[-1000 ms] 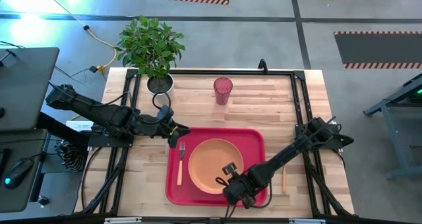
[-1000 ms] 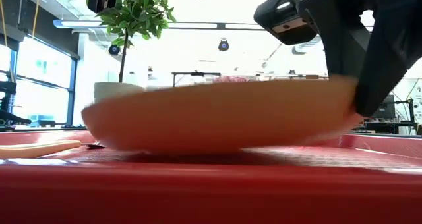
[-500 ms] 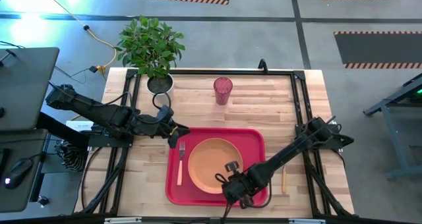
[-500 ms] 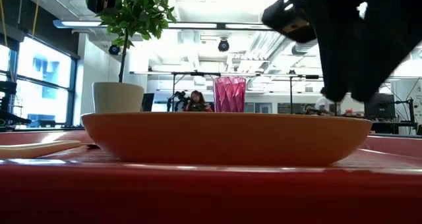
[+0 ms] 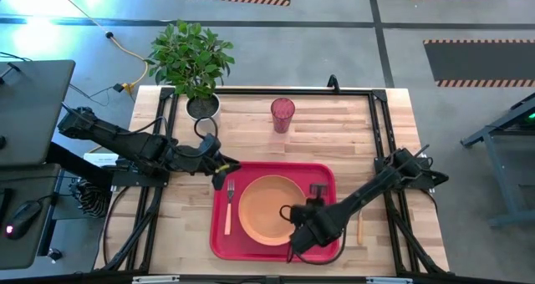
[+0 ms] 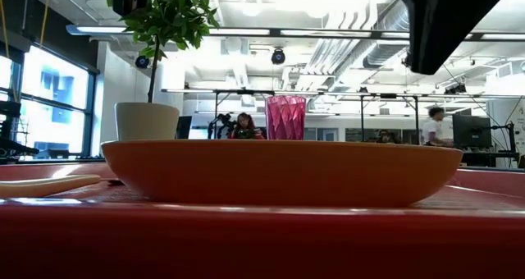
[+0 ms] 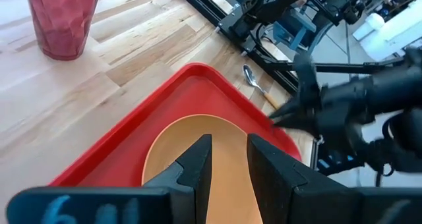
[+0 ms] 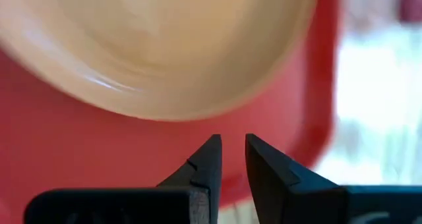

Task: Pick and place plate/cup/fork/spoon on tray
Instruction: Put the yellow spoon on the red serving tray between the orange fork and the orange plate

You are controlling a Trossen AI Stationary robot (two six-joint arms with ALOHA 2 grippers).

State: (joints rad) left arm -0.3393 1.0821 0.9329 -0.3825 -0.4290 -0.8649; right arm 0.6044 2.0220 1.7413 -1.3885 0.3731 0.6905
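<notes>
The orange plate (image 5: 269,209) lies flat on the red tray (image 5: 326,171), filling the low view (image 6: 279,172). The fork (image 5: 227,205) lies on the tray left of the plate. The spoon (image 5: 360,225) lies on the table right of the tray. The pink cup (image 5: 282,114) stands on the table beyond the tray. My right gripper (image 5: 294,221) hangs above the plate's near right rim, its fingers a narrow gap apart and empty (image 8: 232,148). My left gripper (image 5: 222,177) hovers at the tray's far left corner, narrowly open and empty (image 7: 229,151).
A white pot with a green plant (image 5: 203,107) stands at the table's far left corner. Bare wood lies between the cup and the tray. A black frame rail (image 5: 380,134) runs along the table's edges. People show in the room beyond the table in the low view.
My right gripper has let go of the plate's near right rim and risen clear of it. The plate, tilted with that side raised a second ago, has dropped flat onto the tray.
</notes>
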